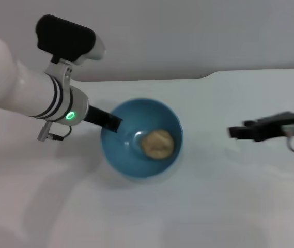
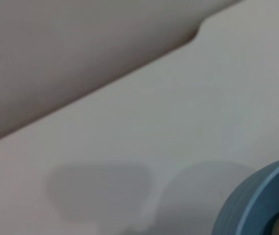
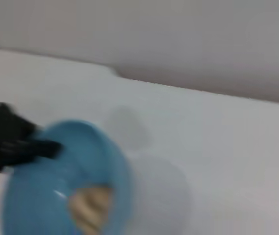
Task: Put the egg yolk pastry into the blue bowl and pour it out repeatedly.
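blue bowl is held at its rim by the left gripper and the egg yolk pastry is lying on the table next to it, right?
Not quite. The left gripper does grip the blue bowl at its rim, but the egg yolk pastry sits inside the bowl, not on the table beside it. The head view shows this, and the right wrist view confirms it. The right gripper is off to the side.

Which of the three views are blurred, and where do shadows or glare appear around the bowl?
Head view: the blue bowl with the egg yolk pastry inside is fairly sharp, with a small glare spot beside the pastry; the right gripper is smeared. Left wrist view: soft, with grey shadows on the table beside the bowl rim. Right wrist view: bowl and left gripper are strongly blurred.
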`<state>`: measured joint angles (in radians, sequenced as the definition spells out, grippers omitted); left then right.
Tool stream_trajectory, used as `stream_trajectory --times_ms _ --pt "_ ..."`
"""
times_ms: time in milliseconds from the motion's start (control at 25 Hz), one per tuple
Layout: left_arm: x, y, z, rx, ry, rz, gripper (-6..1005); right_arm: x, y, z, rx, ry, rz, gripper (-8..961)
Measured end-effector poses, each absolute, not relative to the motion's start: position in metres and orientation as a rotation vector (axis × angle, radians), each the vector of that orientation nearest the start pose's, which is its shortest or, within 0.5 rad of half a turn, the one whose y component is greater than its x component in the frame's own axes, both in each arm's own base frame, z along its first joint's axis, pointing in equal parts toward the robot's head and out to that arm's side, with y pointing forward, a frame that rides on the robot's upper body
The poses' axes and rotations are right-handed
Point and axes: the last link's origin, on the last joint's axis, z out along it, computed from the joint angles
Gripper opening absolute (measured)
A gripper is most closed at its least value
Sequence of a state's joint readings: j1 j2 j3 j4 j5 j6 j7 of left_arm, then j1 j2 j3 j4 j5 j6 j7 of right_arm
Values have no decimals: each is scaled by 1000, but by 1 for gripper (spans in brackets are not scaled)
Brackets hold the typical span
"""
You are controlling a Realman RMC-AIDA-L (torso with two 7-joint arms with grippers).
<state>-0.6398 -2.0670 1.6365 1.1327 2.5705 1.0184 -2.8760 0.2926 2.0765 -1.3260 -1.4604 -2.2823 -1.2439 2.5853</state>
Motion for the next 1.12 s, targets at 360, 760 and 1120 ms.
stream_trajectory --times_ms 360,760,1120 --pt "-188 404 -38 -2186 -1015 -161 9 282 326 42 -2170 1393 145 406" --pt "-192 366 -36 -1963 -815 -557 10 295 327 43 -2133 1399 148 405" --pt "-184 324 -79 -1934 -551 -704 10 292 331 44 -2137 1388 155 405"
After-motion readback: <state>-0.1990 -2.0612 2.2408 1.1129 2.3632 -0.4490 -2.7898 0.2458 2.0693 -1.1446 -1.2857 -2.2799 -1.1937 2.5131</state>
